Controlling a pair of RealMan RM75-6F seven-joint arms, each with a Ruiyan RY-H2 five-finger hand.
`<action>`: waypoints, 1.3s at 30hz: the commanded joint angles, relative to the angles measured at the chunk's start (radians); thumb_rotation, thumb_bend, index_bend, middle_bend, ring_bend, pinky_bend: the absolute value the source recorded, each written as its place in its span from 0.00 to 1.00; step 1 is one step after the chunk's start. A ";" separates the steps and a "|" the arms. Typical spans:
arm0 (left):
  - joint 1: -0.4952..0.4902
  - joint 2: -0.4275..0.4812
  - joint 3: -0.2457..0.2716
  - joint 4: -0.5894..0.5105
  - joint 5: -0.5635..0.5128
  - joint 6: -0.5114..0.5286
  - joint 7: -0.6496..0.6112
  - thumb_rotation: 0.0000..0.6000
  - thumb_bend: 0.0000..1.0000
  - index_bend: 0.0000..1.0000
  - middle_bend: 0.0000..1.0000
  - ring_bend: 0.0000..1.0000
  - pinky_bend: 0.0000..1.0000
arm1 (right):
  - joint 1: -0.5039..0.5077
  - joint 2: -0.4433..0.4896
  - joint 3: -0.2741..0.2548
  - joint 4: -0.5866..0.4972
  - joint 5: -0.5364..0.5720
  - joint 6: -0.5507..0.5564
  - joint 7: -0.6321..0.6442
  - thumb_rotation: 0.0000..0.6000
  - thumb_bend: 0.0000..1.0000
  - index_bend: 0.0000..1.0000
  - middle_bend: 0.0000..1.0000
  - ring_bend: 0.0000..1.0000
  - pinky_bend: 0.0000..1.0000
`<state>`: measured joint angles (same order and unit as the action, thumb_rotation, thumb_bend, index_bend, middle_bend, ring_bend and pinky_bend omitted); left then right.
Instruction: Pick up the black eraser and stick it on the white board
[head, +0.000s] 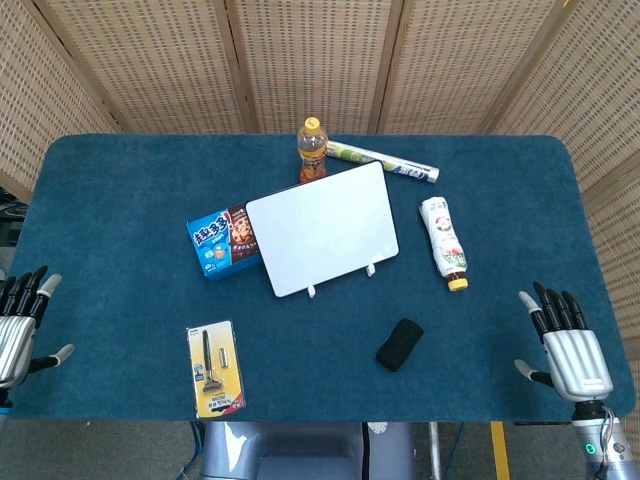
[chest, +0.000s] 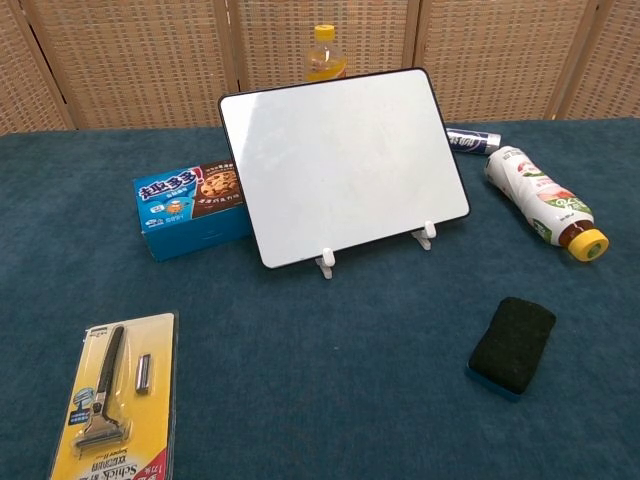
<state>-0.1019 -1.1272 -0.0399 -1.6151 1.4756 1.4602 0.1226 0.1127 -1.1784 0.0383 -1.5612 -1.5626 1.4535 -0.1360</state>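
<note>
We see the black eraser (head: 399, 344) lower right of the white board (head: 322, 228), while our left hand (head: 18, 327) and right hand (head: 567, 343) hover empty, fingers spread, at the frame's bottom corners.

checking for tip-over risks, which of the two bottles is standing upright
The orange drink bottle with the yellow cap, standing behind the white board. The other, the white bottle with the yellow cap, lies on its side to the board's right.

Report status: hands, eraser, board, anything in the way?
Both hands open, right hand and left hand at table edges. Eraser flat on the cloth, untouched. Board propped upright, bare. Path between them clear.
</note>
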 joint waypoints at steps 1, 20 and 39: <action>-0.001 -0.001 -0.001 0.000 -0.004 -0.004 0.000 1.00 0.12 0.00 0.00 0.00 0.00 | 0.003 -0.005 -0.001 0.007 -0.004 -0.001 0.000 1.00 0.05 0.08 0.00 0.00 0.02; -0.003 -0.002 0.000 0.005 0.003 -0.002 -0.017 1.00 0.12 0.00 0.00 0.00 0.00 | 0.055 -0.122 -0.027 0.283 -0.234 0.126 0.081 1.00 0.05 0.16 0.00 0.00 0.02; -0.017 -0.018 -0.001 0.016 0.000 -0.021 -0.001 1.00 0.12 0.00 0.00 0.00 0.00 | 0.211 -0.097 -0.099 0.255 -0.294 -0.108 0.174 1.00 0.10 0.26 0.01 0.00 0.02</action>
<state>-0.1190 -1.1455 -0.0410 -1.5989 1.4759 1.4396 0.1211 0.3008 -1.2902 -0.0509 -1.2786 -1.8577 1.3807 0.0386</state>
